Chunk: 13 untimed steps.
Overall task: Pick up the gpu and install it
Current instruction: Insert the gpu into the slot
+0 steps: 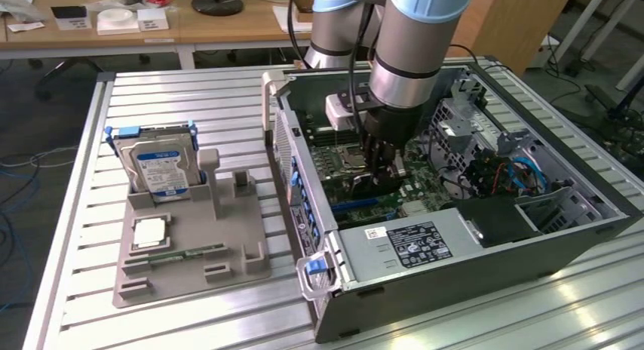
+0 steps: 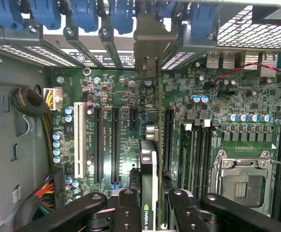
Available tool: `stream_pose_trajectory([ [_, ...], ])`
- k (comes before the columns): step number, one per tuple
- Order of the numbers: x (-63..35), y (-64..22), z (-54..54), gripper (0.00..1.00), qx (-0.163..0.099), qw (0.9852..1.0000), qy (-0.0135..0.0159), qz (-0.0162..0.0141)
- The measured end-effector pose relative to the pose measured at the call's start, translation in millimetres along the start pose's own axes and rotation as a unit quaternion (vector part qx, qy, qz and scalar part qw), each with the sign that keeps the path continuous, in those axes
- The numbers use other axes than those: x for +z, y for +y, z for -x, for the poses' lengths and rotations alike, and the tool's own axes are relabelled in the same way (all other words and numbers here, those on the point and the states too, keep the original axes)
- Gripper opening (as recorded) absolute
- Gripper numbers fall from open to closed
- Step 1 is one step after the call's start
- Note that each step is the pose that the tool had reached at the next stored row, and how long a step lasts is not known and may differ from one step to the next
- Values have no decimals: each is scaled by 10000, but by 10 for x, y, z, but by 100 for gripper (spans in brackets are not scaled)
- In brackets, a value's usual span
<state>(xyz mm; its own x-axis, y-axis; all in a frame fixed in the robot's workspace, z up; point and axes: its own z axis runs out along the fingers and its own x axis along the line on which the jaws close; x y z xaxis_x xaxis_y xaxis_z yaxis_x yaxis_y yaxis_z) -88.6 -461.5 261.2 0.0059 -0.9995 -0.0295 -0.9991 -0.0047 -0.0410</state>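
Observation:
My gripper reaches down inside the open computer case, low over the motherboard. In the wrist view the gripper is shut on the gpu, a thin dark card seen edge-on between the two black fingers. The card's pale metal bracket reaches the row of rear slot openings with blue latches. The card stands upright over the green motherboard, lined up between two long black expansion slots. Whether its edge sits in a slot is hidden.
On the slatted table, at the exterior view's left, a grey holder carries a silver hard drive, a small chip and a green memory stick. The power supply, drive cage and cables crowd the case. The CPU socket lies beside the card.

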Motion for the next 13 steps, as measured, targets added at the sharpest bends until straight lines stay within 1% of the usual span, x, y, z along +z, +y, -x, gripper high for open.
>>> stream_pose_trajectory([
  [5, 2, 1, 24, 27, 2, 10000, 2, 1],
  [13, 14, 1, 18, 27, 27, 10000, 24, 0],
])
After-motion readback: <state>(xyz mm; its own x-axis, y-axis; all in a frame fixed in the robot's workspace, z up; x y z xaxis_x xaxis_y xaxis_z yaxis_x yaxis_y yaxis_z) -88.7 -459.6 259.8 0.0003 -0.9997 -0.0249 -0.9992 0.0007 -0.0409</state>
